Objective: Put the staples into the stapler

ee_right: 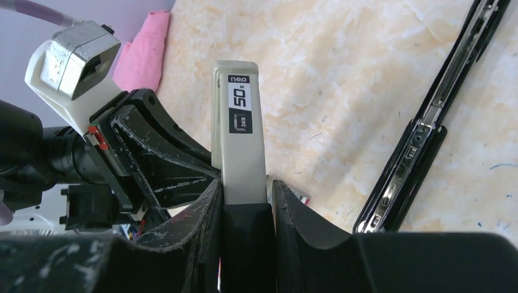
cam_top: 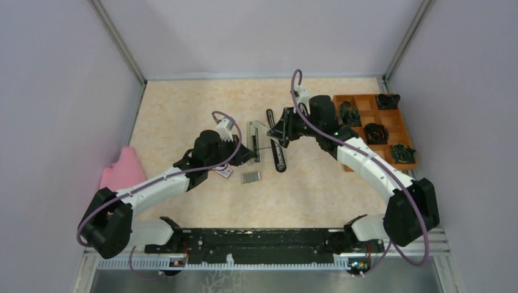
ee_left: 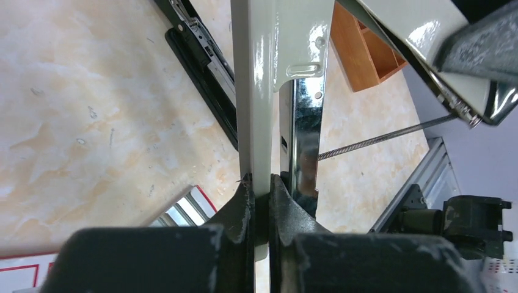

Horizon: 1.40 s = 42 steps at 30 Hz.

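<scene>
**Stapler (cam_top: 253, 134) opened out and gripped by both arms; staples (cam_top: 251, 177) loose on the table (cam_top: 183, 116).**

In the top view we find the left gripper (cam_top: 247, 154) at the stapler's pale base and the right gripper at its raised cover (cam_top: 251, 145), with a separate black stapler (cam_top: 279, 155) lying alongside. The staples rest flat on the near side, apart from the stapler and just beside a small red-and-white box (cam_top: 223, 173). A pink foam (cam_top: 122, 171) sits at the left edge and a wooden tray (cam_top: 375, 128) at the right. In the left wrist view we record the jaws pinched narrow on a thin edge of the pale base, with a spring rod (ee_left: 379, 139) running off to the right. In the right wrist view we record the jaws clamped on the cover's labelled end, with the left gripper close on its left.
</scene>
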Tool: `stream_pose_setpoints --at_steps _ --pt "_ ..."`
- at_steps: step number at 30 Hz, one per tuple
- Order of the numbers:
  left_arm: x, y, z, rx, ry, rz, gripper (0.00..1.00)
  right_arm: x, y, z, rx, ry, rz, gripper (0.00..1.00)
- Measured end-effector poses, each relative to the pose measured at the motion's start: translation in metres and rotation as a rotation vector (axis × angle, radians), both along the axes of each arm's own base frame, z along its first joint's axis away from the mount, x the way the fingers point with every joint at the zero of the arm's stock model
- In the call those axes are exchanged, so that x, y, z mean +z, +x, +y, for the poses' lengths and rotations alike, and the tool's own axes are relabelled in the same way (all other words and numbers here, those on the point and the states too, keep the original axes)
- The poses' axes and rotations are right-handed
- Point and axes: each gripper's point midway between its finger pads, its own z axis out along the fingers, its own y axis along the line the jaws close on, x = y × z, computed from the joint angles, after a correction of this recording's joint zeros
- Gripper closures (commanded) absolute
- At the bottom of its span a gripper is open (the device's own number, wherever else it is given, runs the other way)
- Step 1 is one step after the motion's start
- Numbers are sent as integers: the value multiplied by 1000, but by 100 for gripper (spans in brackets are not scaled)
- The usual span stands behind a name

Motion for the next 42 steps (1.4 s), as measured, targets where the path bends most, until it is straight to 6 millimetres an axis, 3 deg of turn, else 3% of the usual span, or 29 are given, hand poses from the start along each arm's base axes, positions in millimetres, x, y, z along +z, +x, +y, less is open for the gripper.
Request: stream_pose_setpoints --at_steps 11,18,23,26,32,38,42 --pt "-1 -3 10 -67 37 -31 100 10 26 5 147 -34 76 100" --pt "-16 -25 8 -131 7 79 100 11 51 5 168 -60 80 100" --pt "-21 -58 -3 -261 -25 161 100 15 109 -2 76 -83 -1 100" --pt "-5 -70 -11 -335 -87 145 100 -3 127 -12 35 -114 8 100" --pt "28 -76 -23 -414 -200 91 100 -39 138 -14 17 -150 70 100" --pt "41 -78 -29 -427 -268 111 100 -42 137 -2 26 -146 62 100" --pt "33 -64 -26 -336 -235 138 100 -49 137 -3 -9 -141 45 84"
